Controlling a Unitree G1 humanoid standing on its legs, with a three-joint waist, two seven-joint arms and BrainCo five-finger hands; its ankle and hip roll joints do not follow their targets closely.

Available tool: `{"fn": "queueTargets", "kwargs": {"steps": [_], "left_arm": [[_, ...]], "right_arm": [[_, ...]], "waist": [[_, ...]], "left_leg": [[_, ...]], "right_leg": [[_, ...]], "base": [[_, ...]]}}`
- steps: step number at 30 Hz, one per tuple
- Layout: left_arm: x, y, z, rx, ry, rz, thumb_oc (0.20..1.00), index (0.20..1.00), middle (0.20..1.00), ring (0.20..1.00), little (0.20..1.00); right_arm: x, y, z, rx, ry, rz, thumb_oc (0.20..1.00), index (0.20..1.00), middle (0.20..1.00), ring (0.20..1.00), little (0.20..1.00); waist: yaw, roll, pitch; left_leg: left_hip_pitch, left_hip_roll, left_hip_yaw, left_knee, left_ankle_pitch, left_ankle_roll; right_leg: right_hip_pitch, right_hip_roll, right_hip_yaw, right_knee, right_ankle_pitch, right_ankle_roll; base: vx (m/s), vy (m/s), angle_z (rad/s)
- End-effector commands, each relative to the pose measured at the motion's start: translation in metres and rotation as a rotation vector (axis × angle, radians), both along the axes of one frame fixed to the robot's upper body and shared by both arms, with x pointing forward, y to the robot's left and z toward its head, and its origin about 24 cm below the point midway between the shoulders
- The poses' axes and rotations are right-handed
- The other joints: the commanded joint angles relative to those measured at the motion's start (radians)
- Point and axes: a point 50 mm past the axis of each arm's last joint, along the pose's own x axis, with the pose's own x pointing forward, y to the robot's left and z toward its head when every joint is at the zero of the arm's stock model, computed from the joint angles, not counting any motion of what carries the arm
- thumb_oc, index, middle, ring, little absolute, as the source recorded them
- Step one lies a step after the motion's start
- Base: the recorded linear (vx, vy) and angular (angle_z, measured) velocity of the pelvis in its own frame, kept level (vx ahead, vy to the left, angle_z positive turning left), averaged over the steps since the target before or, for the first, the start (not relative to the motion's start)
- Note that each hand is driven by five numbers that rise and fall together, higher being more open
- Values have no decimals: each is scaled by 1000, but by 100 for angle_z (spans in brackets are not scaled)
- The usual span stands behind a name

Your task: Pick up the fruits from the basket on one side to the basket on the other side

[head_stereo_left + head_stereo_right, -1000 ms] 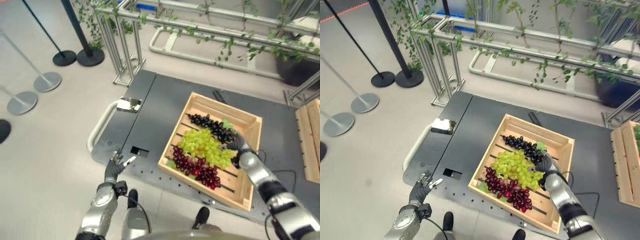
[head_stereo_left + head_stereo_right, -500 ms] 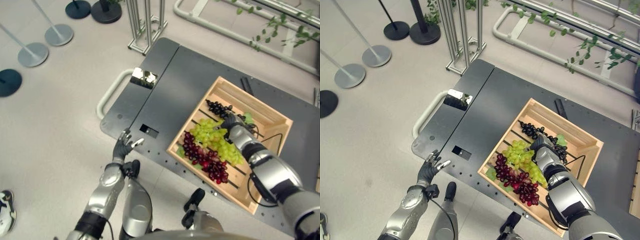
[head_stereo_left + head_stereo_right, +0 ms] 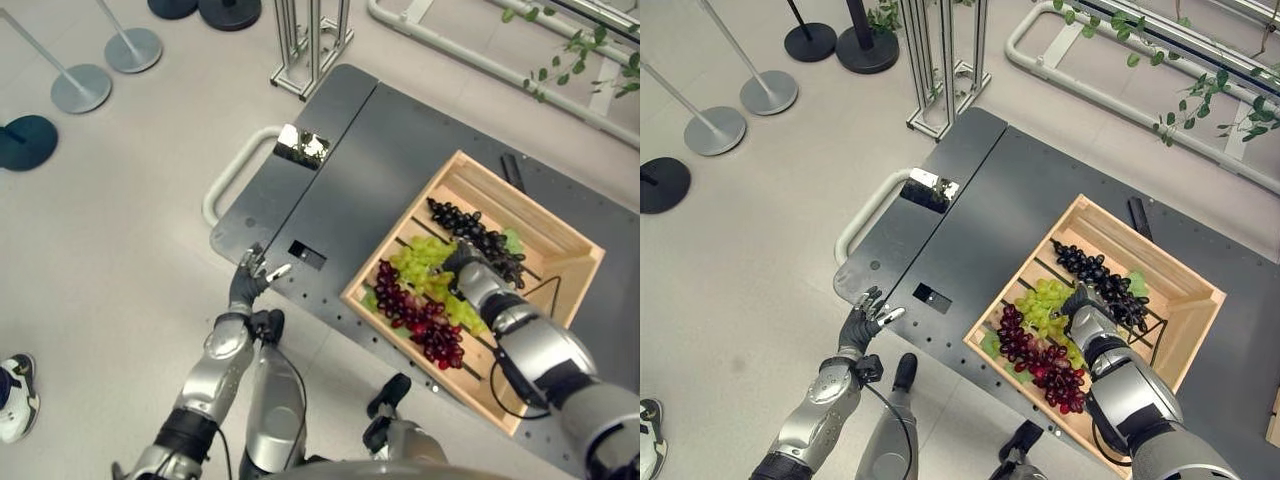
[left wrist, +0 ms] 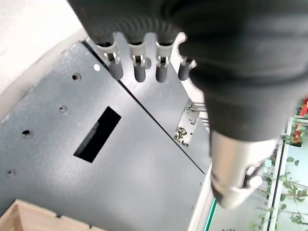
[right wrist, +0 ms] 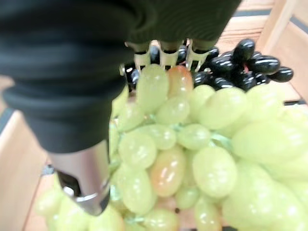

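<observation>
A wooden crate [image 3: 530, 205] on the dark grey platform [image 3: 370, 150] holds a black grape bunch [image 3: 478, 232], a green bunch [image 3: 425, 258] and a red bunch [image 3: 415, 315]. My right hand [image 3: 470, 278] lies on top of the green bunch, between the black and the red grapes. In the right wrist view the green grapes [image 5: 192, 154] press right up against the hand [image 5: 79, 175], with the black grapes [image 5: 240, 65] just past it. My left hand [image 3: 248, 285] hovers open at the platform's near left corner, holding nothing; its straight fingers [image 4: 139, 70] show above the platform [image 4: 120, 168].
The platform has a white tubular handle [image 3: 225, 180], a shiny metal plate [image 3: 302, 146] and a rectangular slot [image 3: 305, 254]. Stanchion bases [image 3: 80, 88] and a metal frame [image 3: 310, 40] stand on the floor beyond. A person's shoe [image 3: 15, 395] shows at the left edge.
The camera has tilted down and shifted. My right hand has slid from the crate's right side, by the black grapes, onto the green bunch. The left hand stays open by the platform corner.
</observation>
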Motion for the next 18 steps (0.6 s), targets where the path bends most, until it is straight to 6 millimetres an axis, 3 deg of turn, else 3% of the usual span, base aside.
{"fn": "queueTargets", "kwargs": {"steps": [1, 5, 8, 13, 18], "left_arm": [[5, -12, 30, -46, -149, -18, 1000, 1000, 1000, 1000, 1000], [1, 8, 26, -31, -130, 70, 1000, 1000, 1000, 1000, 1000], [-2, 18, 23, -24, -115, 107, 1000, 1000, 1000, 1000, 1000], [-3, 22, 27, -7, -126, 100, 1000, 1000, 1000, 1000, 1000], [-2, 22, 33, -7, -149, 99, 1000, 1000, 1000, 1000, 1000]], "right_arm": [[16, 6, 27, -39, -104, 66, 1000, 1000, 1000, 1000, 1000], [12, 26, 28, 61, -181, 179, 1000, 1000, 1000, 1000, 1000], [6, 27, 35, 53, -215, 253, 1000, 1000, 1000, 1000, 1000], [-3, 5, 51, -49, -224, 301, 1000, 1000, 1000, 1000, 1000], [-11, -15, 43, -21, -207, 207, 1000, 1000, 1000, 1000, 1000]], "waist": [[3, 4, 34], [-26, -38, 41], [-42, -67, 42], [-53, -95, 42], [-52, -107, 46]], "left_leg": [[-31, -49, 8, -79, 38, 41], [-28, -44, 20, -79, 37, 45], [-24, -38, 26, -79, 33, 45], [-19, -36, 32, -79, 28, 50], [-13, -37, 30, -79, 22, 52]], "right_leg": [[-21, -35, 6, 106, -83, 46], [-35, -34, 24, 111, -80, 45], [-37, -33, 28, 111, -81, 43], [-41, -37, 31, 116, -81, 45], [-37, -40, 33, 125, -87, 46]], "base": [[0, 0, 0], [-2, 0, -2], [-3, -13, -9], [-1, -15, -5], [-3, -1, -1]]}}
